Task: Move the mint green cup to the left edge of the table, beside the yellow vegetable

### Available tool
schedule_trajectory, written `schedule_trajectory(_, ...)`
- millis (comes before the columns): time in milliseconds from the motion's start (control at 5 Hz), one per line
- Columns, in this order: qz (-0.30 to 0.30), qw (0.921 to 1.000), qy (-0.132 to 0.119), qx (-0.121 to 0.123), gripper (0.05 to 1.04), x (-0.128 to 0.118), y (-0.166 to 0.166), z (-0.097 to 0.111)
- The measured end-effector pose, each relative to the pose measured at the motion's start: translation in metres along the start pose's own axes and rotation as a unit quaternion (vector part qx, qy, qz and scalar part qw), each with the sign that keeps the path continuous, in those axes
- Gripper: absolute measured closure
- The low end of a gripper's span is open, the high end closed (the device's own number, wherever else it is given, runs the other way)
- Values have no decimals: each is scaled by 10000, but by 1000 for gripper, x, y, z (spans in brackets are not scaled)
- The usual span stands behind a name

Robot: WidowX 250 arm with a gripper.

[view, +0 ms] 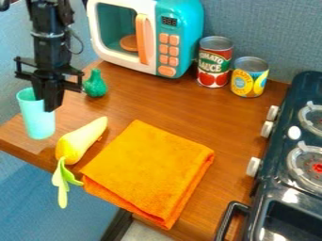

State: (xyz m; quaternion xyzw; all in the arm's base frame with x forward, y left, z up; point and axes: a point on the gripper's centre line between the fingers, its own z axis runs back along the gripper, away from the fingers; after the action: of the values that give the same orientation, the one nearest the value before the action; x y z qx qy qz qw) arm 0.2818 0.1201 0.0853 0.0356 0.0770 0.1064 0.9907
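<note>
We see the black gripper (49, 106) pointing down over the left side of the wooden table (135, 106), overlapping the turquoise cup (37, 122) from our viewpoint; we cannot tell whether it is open or closed, or whether it touches the cup. The cup is near the table's left edge, beside and partly behind the gripper. Near them we see a green toy gourd (95, 84), a yellow toy root vegetable (80, 140) with green leaves and, farther right, a folded orange cloth (148, 172).
</note>
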Motion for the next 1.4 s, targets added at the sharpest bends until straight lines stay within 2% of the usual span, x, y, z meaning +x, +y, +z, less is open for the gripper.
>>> schedule_trajectory(200, -150, 9996, -121, -204, 997, -1, 4, -12)
schedule_trajectory(400, -418, 9974, -371, -456, 997, 2, 4, -18)
schedule_trajectory(800, -534, 9954, -680, -402, 975, 5, 8, -16)
schedule_trajectory(1000, -441, 9958, -691, -404, 793, 3, 8, -14)
schedule_trajectory(1400, -205, 9931, -1104, -343, 202, 1, 10, 13)
